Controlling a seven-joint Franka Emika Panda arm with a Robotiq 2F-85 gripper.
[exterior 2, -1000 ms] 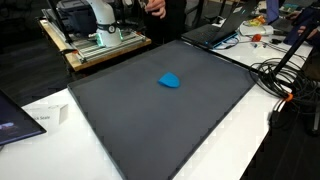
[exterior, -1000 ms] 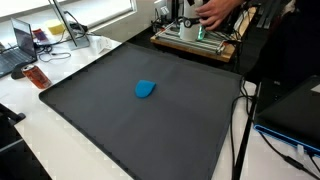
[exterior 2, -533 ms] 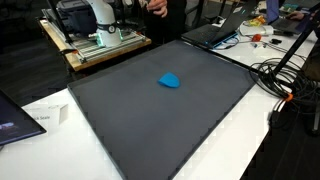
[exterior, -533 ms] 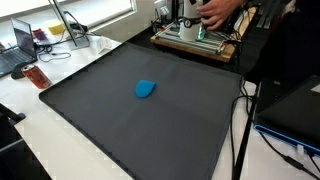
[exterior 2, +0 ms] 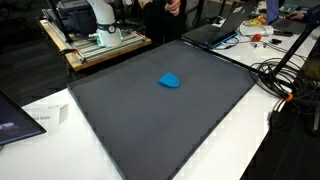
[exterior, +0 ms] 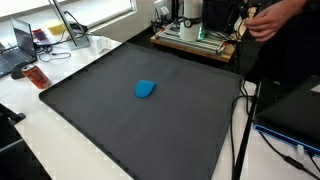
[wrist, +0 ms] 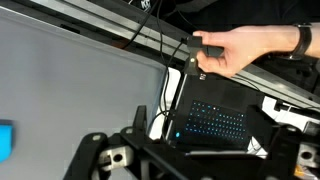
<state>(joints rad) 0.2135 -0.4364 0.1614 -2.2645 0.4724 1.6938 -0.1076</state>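
A small blue object (exterior: 146, 90) lies near the middle of the dark mat (exterior: 110, 120), seen in both exterior views (exterior 2: 171, 80). In the wrist view it shows only as a blue sliver at the left edge (wrist: 4, 140). My gripper (wrist: 190, 152) hangs high above the mat's edge, open, with nothing between its dark fingers (wrist: 96, 150). It is far from the blue object and looks down at a laptop with a lit keyboard (wrist: 215, 120). Only the arm's white base (exterior 2: 100, 16) shows in the exterior views.
A person's hand (wrist: 240, 50) holds a black plug on a cable above the laptop. Cables (exterior 2: 285, 75) lie beside the mat. The robot's stand (exterior: 195, 38) is at the mat's far edge. A laptop (exterior: 18, 45) and clutter sit on the white table.
The person's hand has left the robot's base and drawn back to the side. The blue object has not moved, but the gripper has.
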